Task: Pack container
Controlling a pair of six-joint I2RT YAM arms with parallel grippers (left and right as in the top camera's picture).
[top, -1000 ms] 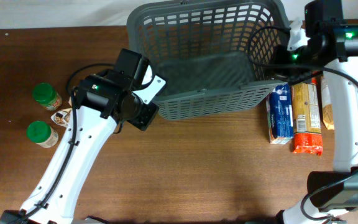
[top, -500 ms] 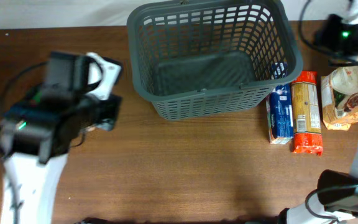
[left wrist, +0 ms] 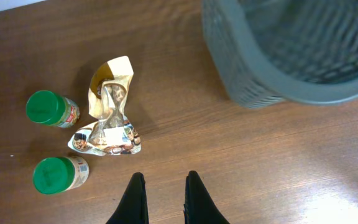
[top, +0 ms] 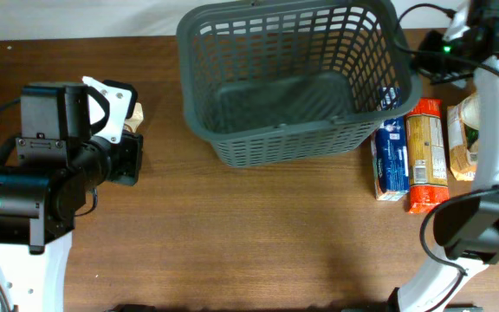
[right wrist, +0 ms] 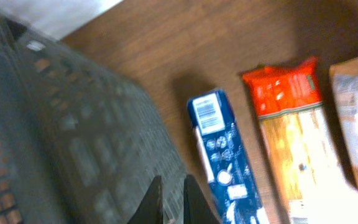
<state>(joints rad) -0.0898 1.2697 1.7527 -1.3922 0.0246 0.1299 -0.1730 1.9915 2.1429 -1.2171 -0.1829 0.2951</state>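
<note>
Basket (top: 284,143) sits at back middle of desk (top: 258,234), empty. You have nothing packed yet.
Left side: two jars (left wrist: 45,107), gold pouch (left wrist: 107,112).
Right side: blue box (top: 391,160), orange pack (top: 427,156).
Left claw (left wrist: 165,186) and right claw (right wrist: 169,193): shut, holding nothing.

Empty grey basket (top: 284,144) on brown table (top: 258,234), packets (top: 426,152) just beside

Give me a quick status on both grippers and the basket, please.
Left gripper and right gripper shut, empty. Basket empty. Its mouth unobstructed.
</note>
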